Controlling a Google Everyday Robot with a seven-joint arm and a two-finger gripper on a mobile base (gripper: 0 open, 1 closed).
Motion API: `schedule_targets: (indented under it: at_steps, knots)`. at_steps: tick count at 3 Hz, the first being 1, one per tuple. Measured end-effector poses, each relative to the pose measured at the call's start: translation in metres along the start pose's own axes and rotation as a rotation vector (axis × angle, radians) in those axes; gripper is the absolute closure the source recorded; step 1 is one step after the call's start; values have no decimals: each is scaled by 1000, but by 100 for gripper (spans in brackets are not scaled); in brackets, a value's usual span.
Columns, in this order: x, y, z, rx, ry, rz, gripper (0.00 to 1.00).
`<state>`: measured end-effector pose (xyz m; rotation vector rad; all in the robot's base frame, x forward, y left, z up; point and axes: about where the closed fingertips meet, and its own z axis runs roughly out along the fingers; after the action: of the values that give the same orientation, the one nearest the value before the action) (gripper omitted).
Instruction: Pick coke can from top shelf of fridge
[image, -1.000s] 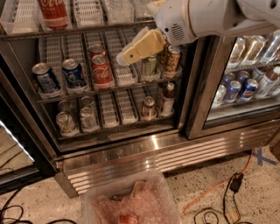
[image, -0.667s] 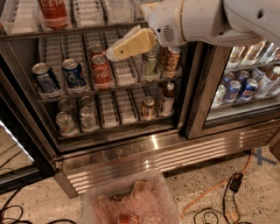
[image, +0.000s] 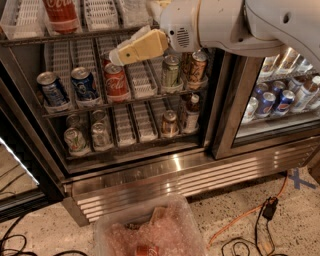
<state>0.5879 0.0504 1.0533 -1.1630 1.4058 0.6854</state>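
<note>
Gripper (image: 116, 55) just under top shelf (image: 25, 39); coke can (image: 61, 14) up-left, apart.

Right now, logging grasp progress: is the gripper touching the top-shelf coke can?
Apart: camera view shows the gripper lower right of the coke can, gap between.

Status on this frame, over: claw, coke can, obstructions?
Claw below and right of coke can, not touching it. Can upright on top shelf. Front bar runs between claw and can.
</note>
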Motion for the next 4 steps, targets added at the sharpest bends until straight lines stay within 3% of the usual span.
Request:
schedule_targets:
  at_steps: [2, 4]
  knots:
    - [17, 0, 44, -82, -22, 38, 0]
    - [-1, -3, 88, -133, -108, 20, 0]
